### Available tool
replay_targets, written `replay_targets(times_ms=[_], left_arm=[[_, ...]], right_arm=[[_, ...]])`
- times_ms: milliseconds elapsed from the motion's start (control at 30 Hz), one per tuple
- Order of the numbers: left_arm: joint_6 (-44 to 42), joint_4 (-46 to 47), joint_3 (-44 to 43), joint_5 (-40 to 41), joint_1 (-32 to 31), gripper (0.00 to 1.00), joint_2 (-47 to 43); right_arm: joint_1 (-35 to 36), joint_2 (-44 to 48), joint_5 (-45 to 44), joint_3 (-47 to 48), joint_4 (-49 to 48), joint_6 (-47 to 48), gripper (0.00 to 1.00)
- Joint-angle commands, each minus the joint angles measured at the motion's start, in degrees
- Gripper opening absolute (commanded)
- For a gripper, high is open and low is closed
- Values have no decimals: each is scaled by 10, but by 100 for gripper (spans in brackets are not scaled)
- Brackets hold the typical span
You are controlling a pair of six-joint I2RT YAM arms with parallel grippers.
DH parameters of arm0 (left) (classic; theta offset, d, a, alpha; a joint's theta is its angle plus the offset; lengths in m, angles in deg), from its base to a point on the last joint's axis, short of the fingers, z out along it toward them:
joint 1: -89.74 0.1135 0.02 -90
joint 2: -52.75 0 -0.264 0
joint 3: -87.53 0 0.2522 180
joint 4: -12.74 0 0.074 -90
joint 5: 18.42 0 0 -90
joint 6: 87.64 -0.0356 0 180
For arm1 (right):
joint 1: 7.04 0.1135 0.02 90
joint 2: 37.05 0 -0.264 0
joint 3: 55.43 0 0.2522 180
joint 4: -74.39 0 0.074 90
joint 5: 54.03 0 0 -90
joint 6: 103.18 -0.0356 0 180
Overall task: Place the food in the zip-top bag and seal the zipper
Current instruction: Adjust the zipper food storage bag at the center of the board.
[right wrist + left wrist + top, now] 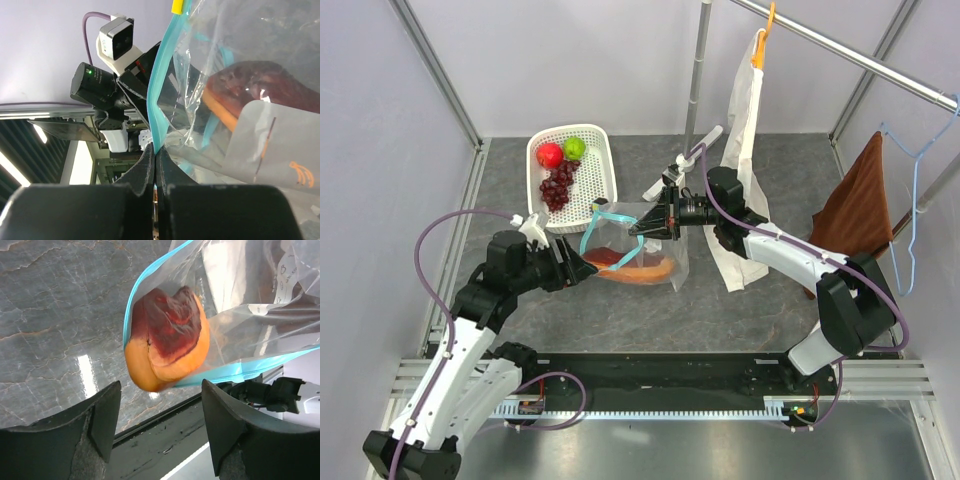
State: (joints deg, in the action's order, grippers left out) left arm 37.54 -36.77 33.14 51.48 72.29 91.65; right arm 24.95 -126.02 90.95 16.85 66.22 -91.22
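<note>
My right hand (156,165) is pressed together on the teal zipper (160,90), holding one lip of the zip-top bag (250,335) up over the middle of the desk (740,310). My left hand (159,407) sits at the bag's 9 o'clock with its fingers apart and nothing between them. The papaya slice (170,340) lies just inside the mouth, and its orange end looks level with the lip or slightly past it. The apple (550,155), green fruit (574,148) and grape bunch (558,186) wait in the basket (592,190) at the bag's 11 o'clock; I cannot find the small dark ball. I think the slice is the weak spot: it sits so shallow that any tilt of the mouth toward 9 o'clock, or a brush from my left fingers, could roll it back out. The film is floppy and held at one point only, so the mouth may sag shut before the next fruit arrives. A hard tug could pull the strip out of my right pinch. If the slice stays across the lip, the zipper will likely not close.
</note>
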Motion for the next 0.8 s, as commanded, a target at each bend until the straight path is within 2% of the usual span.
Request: replay_targets(times_ms=[0, 233, 567, 667, 767], left_arm=[[41, 31, 0, -24, 3, 70, -1], [39, 59, -4, -35, 3, 61, 21], [64, 64, 12, -21, 3, 67, 43], [64, 80, 12, -36, 3, 57, 40], [56, 80, 8, -34, 4, 56, 37]], right_arm=[[-2, 20, -4, 14, -17, 12, 0], [7, 21, -5, 10, -2, 24, 0], [10, 20, -5, 12, -3, 22, 0], [10, 20, -5, 12, 0, 23, 0], [13, 18, -4, 11, 0, 24, 0]])
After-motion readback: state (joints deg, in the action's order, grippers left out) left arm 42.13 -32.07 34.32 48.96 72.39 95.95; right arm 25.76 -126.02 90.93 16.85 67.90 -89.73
